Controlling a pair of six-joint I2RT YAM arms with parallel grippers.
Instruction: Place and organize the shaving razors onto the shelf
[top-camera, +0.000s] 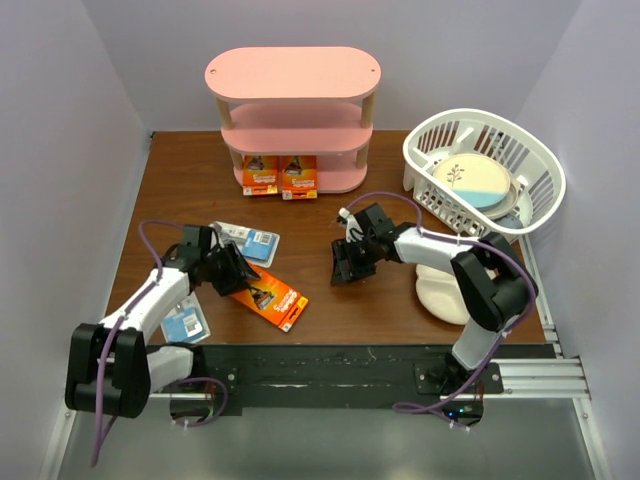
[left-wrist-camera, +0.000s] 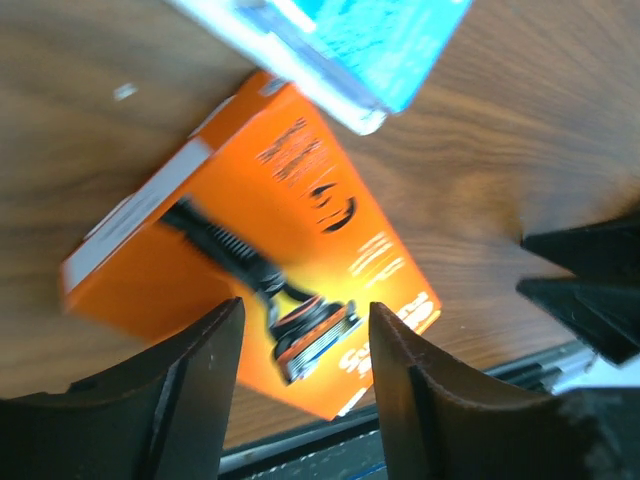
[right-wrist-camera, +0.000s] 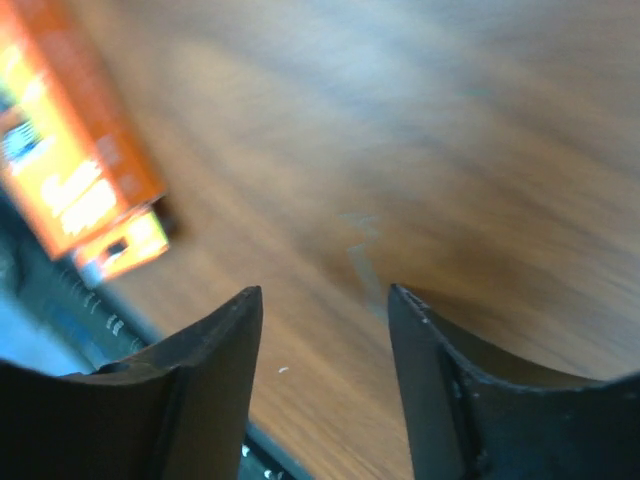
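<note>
My left claw (left-wrist-camera: 305, 312) hangs spread over the orange razor pack (left-wrist-camera: 240, 230). The pack lies flat just beneath and ahead, its long axis slanting across my jaws and the printed razor head pointing toward me. My right claw (right-wrist-camera: 325, 295) is spread, empty and farther from the pack, so the left is better placed.

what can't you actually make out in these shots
Top view: the shelf's lower tiers toward the back, hidden under its top board.
Top view: one white-and-blue pack, partly covered by the left arm.
Left wrist view: print on the loose orange pack, smeared by blur; another white-and-blue pack, cut off by the top edge.
Right wrist view: the same orange pack, blurred and cut by the left edge.
</note>
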